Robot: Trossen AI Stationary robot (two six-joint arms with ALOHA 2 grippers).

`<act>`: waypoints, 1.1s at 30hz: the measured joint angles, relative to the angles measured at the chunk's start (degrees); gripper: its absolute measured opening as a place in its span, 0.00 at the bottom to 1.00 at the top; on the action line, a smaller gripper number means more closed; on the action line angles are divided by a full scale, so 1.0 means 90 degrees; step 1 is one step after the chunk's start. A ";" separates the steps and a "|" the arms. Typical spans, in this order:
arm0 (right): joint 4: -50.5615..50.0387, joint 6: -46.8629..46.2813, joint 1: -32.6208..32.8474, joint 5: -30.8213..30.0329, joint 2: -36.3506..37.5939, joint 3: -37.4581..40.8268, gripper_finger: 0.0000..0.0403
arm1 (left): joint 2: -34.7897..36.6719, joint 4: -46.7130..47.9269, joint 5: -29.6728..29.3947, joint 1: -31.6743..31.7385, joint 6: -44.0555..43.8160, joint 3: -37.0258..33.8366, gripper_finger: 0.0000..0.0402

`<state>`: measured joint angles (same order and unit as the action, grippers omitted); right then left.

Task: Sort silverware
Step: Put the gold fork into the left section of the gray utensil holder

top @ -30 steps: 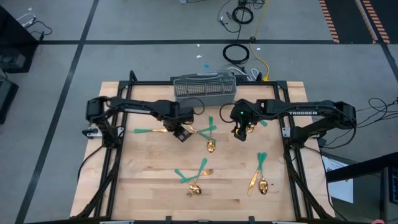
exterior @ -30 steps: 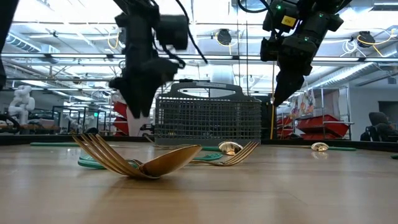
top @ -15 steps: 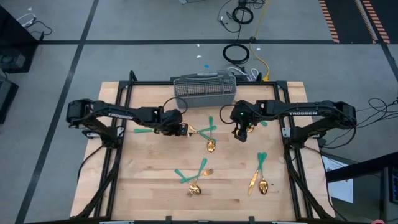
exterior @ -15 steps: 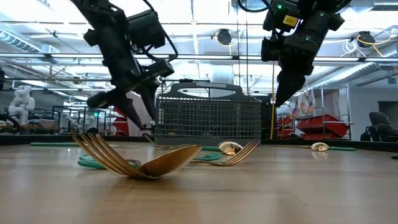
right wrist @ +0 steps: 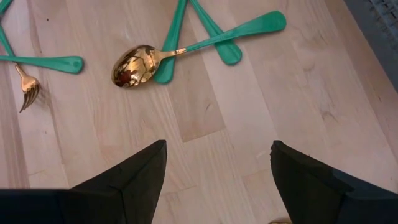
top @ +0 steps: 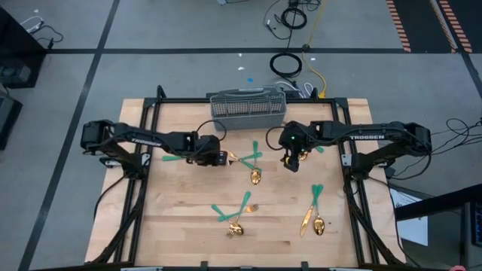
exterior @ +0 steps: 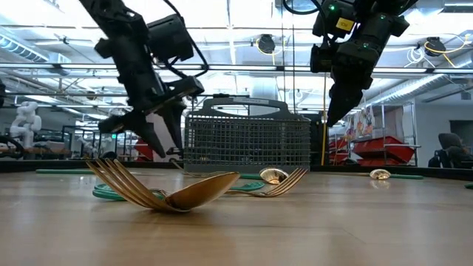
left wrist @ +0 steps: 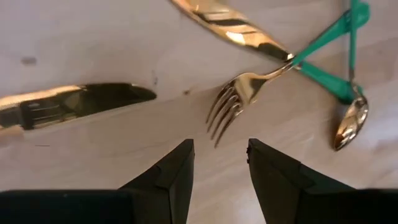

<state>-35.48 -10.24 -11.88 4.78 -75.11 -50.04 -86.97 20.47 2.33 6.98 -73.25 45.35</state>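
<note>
Gold silverware with teal handles lies scattered flat on the wooden table. A fork [left wrist: 239, 99] and a knife blade [left wrist: 74, 106] lie just ahead of my left gripper [left wrist: 219, 149], which is open and hovers low over the table left of the crossed pieces [top: 252, 154]. My right gripper [top: 292, 160] is open and hangs above the table to the right of them. Below it I see a spoon [right wrist: 134, 65] and crossed teal handles [right wrist: 211, 31]. The grey wire basket [top: 247, 105] stands at the far edge.
More silverware lies nearer the front: a fork-and-spoon cluster [top: 237, 214] and a pair [top: 312, 211] on the right. A knife [top: 177, 158] lies under the left arm. The black frame [top: 143, 181] borders the table sides. Bare wood lies at the near left.
My left gripper has tipped from pointing straight down to slanting toward the table's right, and has sunk lower over the table by the fork. The left arm has stretched out flatter. No silverware has moved.
</note>
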 joint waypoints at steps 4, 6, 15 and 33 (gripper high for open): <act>-0.0002 -0.0007 0.0000 0.0000 0.0000 0.0000 0.68 | -0.0001 -0.0341 0.0016 -0.0003 -0.0149 -0.0211 0.39; -0.0002 -0.0007 0.0000 0.0000 0.0000 0.0000 0.68 | -0.0001 -0.0623 0.0008 0.0000 -0.0168 -0.0347 0.39; 0.0013 -0.0120 0.0000 0.0000 0.0000 0.0000 0.68 | -0.0603 -0.1582 0.0315 -0.0003 -0.0326 -0.0537 0.39; 0.0084 -0.0288 0.0121 -0.0032 -0.0002 0.0000 0.68 | -0.0892 -0.2290 -0.0047 0.0001 -0.0394 -0.0525 0.38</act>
<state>-34.73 -12.83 -10.79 4.49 -75.13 -50.04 -95.00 -0.14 1.90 6.99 -76.79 40.62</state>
